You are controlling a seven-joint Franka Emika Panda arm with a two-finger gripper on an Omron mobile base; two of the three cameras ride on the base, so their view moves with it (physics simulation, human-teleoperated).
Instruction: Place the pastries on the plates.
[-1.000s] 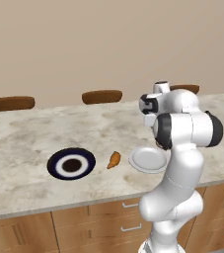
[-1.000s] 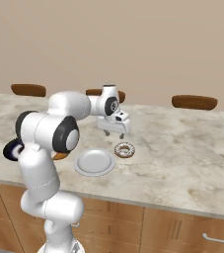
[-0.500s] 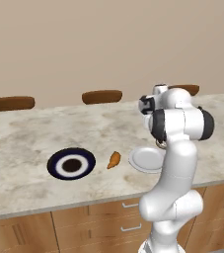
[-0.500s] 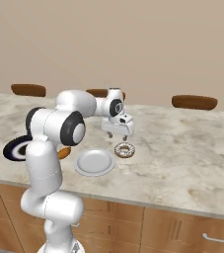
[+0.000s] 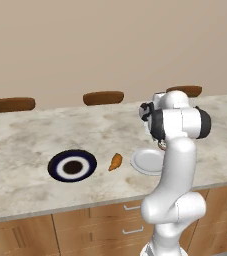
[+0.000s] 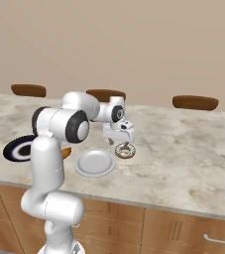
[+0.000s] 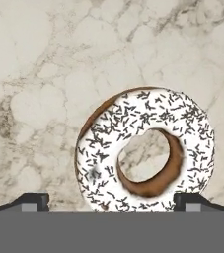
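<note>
The ring donut [image 7: 103,148], pale-iced with dark sprinkles and a brown edge, lies on the marble counter right of the white plate [image 6: 95,162]. My gripper [image 6: 125,144] hangs near the donut [image 6: 125,152], open, with the right fingertip [image 7: 32,200] overlapping its edge in the hand view. The orange-brown croissant [image 5: 115,161] lies between the white plate [image 5: 147,161] and the dark blue plate [image 5: 72,166]. In the right base view my arm partly hides the croissant [image 6: 66,152] and the blue plate [image 6: 20,148]. Both plates are bare.
Brown stool tops [image 5: 103,97] [image 6: 195,102] stand behind the counter's far edge. The marble counter [image 6: 193,149] stretches wide to the right of the donut. Wooden drawers [image 5: 100,225] run below its front edge.
The gripper has come down closer to the donut, and the arm's upper joints have turned. The pastries and plates have not moved.
</note>
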